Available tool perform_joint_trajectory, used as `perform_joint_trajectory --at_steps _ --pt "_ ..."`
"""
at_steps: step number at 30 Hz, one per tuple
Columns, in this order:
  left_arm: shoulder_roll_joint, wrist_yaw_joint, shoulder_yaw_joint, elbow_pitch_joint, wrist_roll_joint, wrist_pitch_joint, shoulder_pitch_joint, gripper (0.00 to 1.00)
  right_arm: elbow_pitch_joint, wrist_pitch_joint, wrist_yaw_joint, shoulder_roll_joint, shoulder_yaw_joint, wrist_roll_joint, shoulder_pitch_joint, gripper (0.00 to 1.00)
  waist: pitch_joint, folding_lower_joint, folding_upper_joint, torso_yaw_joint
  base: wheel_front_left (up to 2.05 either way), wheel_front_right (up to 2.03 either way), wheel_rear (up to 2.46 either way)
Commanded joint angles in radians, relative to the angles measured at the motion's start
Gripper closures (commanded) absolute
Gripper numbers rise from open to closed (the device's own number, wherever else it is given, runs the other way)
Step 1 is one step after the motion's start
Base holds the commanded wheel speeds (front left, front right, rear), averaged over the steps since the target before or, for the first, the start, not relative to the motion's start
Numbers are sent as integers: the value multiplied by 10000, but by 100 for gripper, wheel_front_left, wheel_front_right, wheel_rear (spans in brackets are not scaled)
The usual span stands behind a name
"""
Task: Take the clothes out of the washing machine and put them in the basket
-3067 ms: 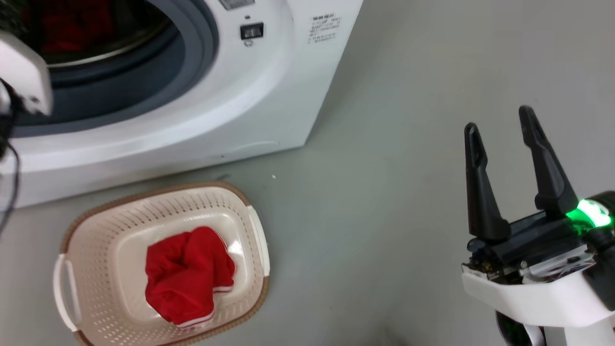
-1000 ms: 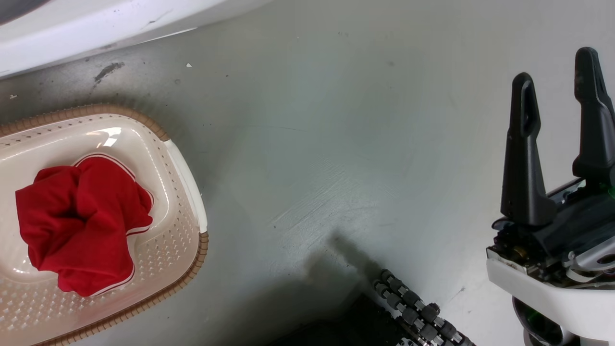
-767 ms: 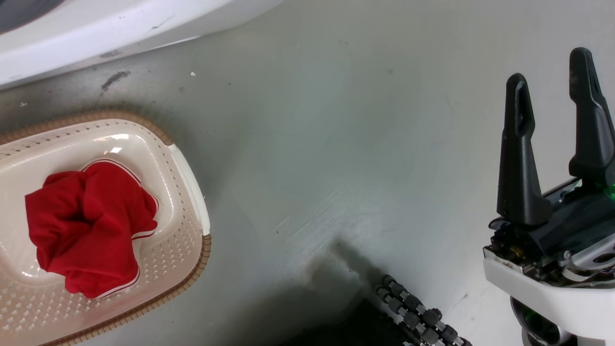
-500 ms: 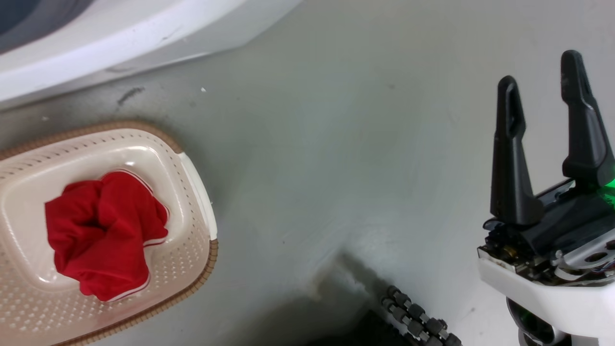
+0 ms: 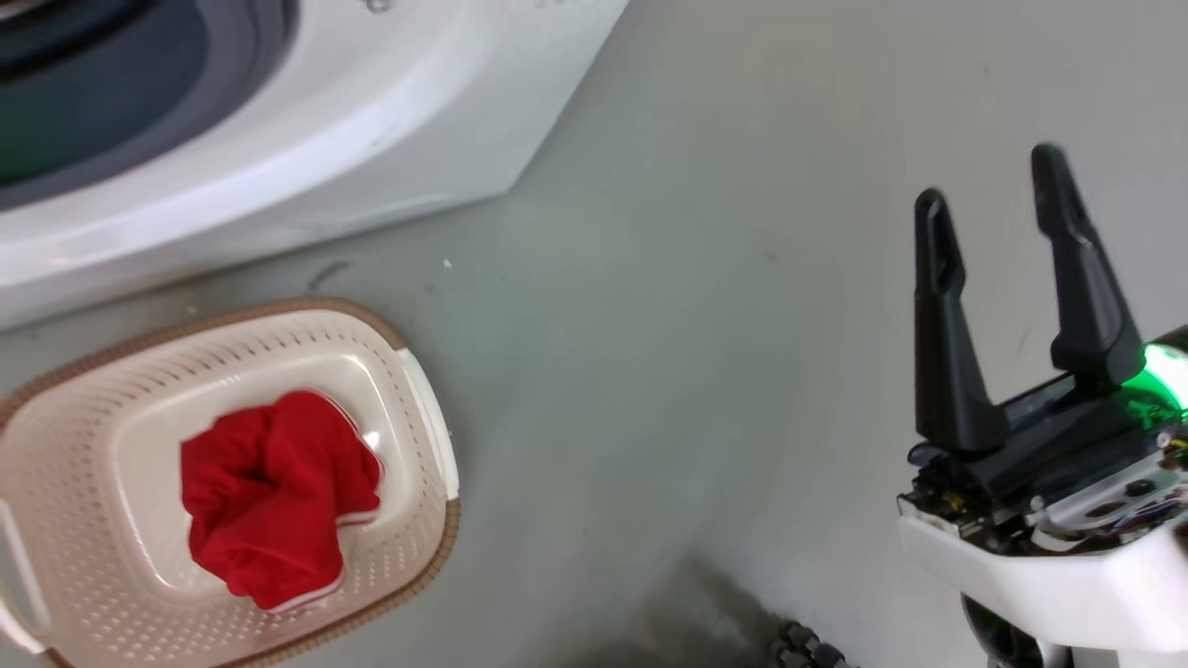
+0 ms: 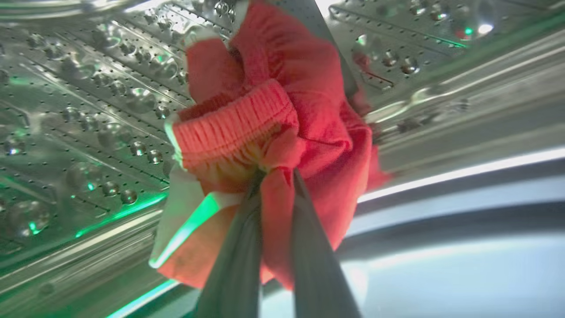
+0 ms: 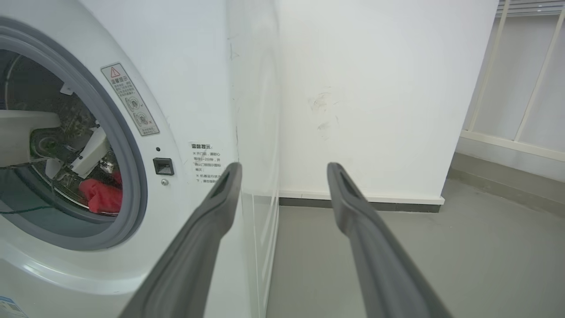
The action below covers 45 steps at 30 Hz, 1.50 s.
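Your left gripper point(image 6: 274, 176) is clamping a red garment point(image 6: 287, 106) in the drum point(image 6: 88, 88), tips hidden by fabric; right gripper point(image 5: 988, 181) is hanging spread, empty; second garment point(image 5: 269, 501) is lying in the cropped basket point(image 5: 93, 371).

The head view is brightly lit; slight motion blur is seen on the right gripper point(image 5: 988, 181). In the left wrist view the drum point(image 6: 88, 110) is streaked with green glare (a coloured light), and the clothes point(image 6: 282, 123) are washed pale. A soft shadow is cast on the floor point(image 5: 687, 603).
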Motion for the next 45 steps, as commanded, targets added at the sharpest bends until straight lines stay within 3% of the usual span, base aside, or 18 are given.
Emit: perform_joint_trajectory --at_steps 1,20,32,45 --pt "57 -2 -71 -193 -177 -206 395 100 61 -20 -3 4 16 -86 166 0 -595 0 0 166 0 0 0" --pt "-28 51 -721 -2291 -1380 -1940 4327 100 674 -20 -3 4 196 -890 1556 0 -3710 0 0 975 0 0 0" --pt "275 672 -1009 -4681 -1439 -2472 5842 100 928 -20 -3 4 134 -1306 2466 0 -5032 0 0 1460 0 0 0" --pt "474 1292 -1382 -6673 -1723 -3054 7612 100 986 -20 -3 4 213 -1499 2797 0 -5415 0 0 1566 0 0 0"
